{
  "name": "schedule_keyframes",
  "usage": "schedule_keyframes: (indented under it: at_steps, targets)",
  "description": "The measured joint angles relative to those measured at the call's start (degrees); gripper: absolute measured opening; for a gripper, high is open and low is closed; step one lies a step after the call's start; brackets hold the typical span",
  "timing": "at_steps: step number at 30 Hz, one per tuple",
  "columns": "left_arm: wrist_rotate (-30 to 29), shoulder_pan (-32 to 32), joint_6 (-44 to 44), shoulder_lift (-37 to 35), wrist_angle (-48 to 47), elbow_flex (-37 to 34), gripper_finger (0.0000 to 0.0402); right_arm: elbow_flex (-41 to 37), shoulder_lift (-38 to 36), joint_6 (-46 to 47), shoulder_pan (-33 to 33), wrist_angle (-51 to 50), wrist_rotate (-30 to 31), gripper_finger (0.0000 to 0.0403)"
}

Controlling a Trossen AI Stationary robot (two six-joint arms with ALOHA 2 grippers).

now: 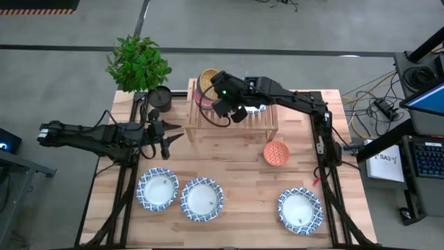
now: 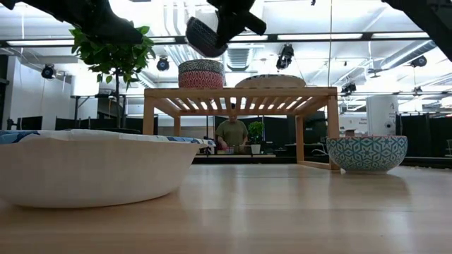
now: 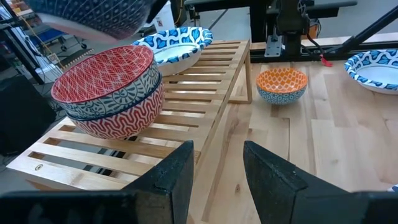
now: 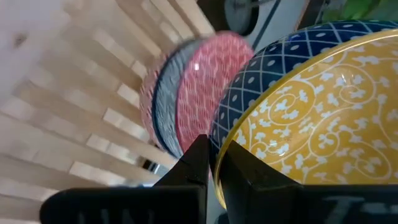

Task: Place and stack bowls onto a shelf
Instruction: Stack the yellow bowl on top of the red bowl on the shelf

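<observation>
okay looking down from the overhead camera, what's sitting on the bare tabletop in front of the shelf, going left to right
Wide blue-rimmed bowl → second wide blue-rimmed bowl → small orange bowl → third wide blue-rimmed bowl.

Your right gripper (image 1: 232, 111) is raised above table level at the end of an extended arm, fingers clamped together. Your left gripper (image 1: 168, 136) waits lower down, arm extended, fingers (image 3: 271, 173) parted.
</observation>
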Motion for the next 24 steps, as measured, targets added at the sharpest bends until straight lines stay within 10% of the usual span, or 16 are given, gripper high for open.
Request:
schedule_keyframes:
  at_steps: [24]
  targets:
    - [0.0, -0.02, 0.02, 0.2, -0.02, 0.0, 0.0123, -3.89, 0.35, 1.39, -1.5, 0.12, -3.83, 0.0013]
